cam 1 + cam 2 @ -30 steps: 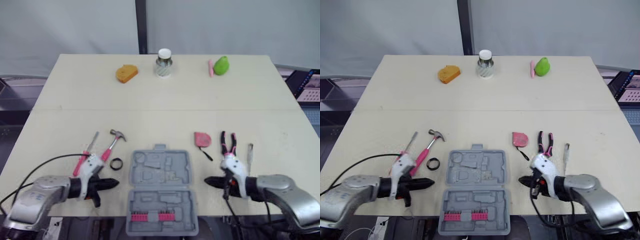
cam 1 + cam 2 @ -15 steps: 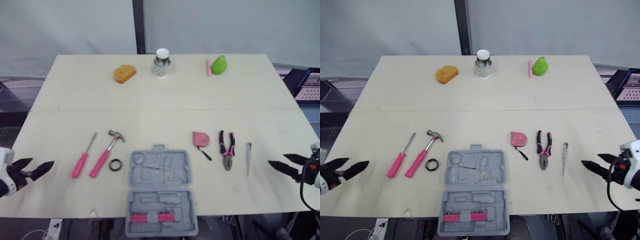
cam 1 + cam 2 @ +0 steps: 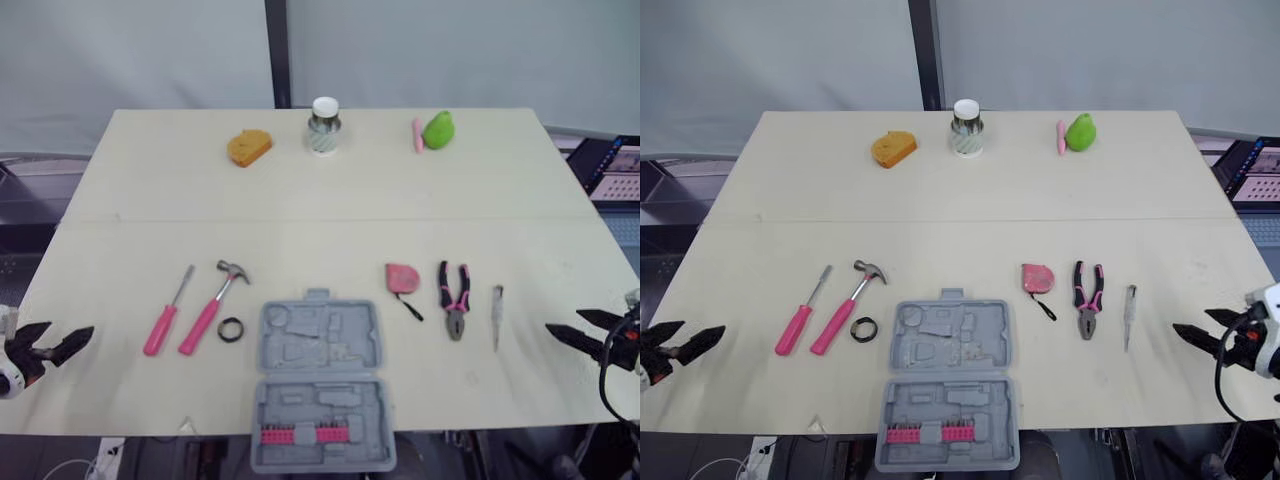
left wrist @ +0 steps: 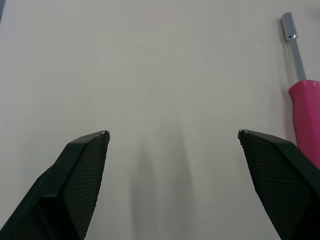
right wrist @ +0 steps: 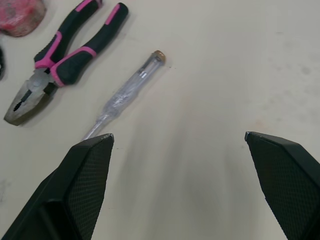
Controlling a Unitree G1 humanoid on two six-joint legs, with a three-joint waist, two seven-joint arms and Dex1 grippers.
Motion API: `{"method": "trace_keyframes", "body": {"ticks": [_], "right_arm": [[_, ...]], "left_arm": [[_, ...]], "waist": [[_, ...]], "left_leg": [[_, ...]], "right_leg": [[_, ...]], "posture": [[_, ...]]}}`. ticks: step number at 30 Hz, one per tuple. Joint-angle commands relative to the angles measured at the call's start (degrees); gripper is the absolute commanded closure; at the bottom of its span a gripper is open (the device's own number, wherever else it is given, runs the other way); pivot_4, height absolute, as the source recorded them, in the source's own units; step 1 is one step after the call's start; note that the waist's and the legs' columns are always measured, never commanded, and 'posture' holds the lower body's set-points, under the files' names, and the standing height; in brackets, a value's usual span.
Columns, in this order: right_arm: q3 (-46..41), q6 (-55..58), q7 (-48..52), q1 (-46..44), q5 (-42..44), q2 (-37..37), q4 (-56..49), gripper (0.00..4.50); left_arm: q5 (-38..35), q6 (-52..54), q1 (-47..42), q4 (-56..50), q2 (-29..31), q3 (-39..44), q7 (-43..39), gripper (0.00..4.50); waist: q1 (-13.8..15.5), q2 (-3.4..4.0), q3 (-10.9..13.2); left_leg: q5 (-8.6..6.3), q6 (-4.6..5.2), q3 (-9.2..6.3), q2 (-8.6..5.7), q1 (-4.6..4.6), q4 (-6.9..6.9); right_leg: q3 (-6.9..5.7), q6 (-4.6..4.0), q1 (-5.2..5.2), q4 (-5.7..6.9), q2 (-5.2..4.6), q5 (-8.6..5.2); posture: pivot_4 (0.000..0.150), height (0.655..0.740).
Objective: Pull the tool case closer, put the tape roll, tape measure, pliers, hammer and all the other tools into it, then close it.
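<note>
The tool case lies open and flat at the near edge of the tabletop, in the middle. It is grey moulded plastic with shaped recesses in both halves and a row of pink bits in the near half. It sits where it sat a second ago, and every loose tool is outside it. Just left of it lies the tape roll, a small black ring. Beyond that are the hammer, with a steel claw head and a pink grip, and a screwdriver with a thin metal shaft and a pink handle. Right of the case are the rounded pink tape measure, the pliers with black-and-pink handles, and a slim clear-bodied tester. A second ago my two tools were pressed together on either side of the case. They are now well away from it and have slid slightly further out in the last half second. My left tool is at the tabletop's left edge and my right tool is at its right edge. Both have their ribbed black fingers spread wide and hold nothing. Along the far edge stand an orange sponge-like lump, a jar with a white lid, and a green rounded object.
</note>
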Motion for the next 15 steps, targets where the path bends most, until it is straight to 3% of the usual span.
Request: {"method": "trace_keyframes", "body": {"ticks": [1,5,9,15], "right_arm": [[-0.1,5.9,2.3,2.2,5.1,0.1,-14.4,0.05],[4.7,16.5,3.9,1.4,12.7,-1.2,-35.6,0.05],[12.7,24.3,1.0,-7.5,18.8,-0.1,-51.7,0.05],[22.6,25.8,-0.4,-15.9,18.8,2.6,-60.6,0.05]], "left_arm": [[-3.0,0.1,-1.2,-9.2,-1.1,-3.7,-3.6,0.08],[-3.2,-1.5,-2.0,-18.7,-1.7,-13.4,-9.6,0.08],[-0.3,-7.6,-4.4,-21.5,-2.1,-20.8,-12.9,0.08],[2.3,-12.3,-9.0,-19.4,-1.2,-28.1,-17.8,0.08]], "waist": [[0.1,0.0,0.0],[0.2,0.03,0.0],[0.0,0.05,0.0],[0.8,-0.02,0.0]], "left_leg": [[0.0,0.0,0.0,0.0,-0.01,0.0],[0.0,0.0,-0.02,0.02,-0.03,0.04],[-0.02,-0.03,-0.01,0.04,-0.03,0.03],[-0.02,-0.02,-0.22,-0.04,-0.22,0.2]], "right_leg": [[0.0,0.0,0.0,0.0,0.0,0.0],[0.02,0.0,0.0,0.01,0.01,0.0],[0.04,0.0,-0.05,0.01,0.04,0.0],[-0.02,0.0,-0.04,0.04,0.03,0.0]], "posture": [[0.15,0.74],[0.15,0.74],[0.15,0.74],[0.15,0.74]]}}
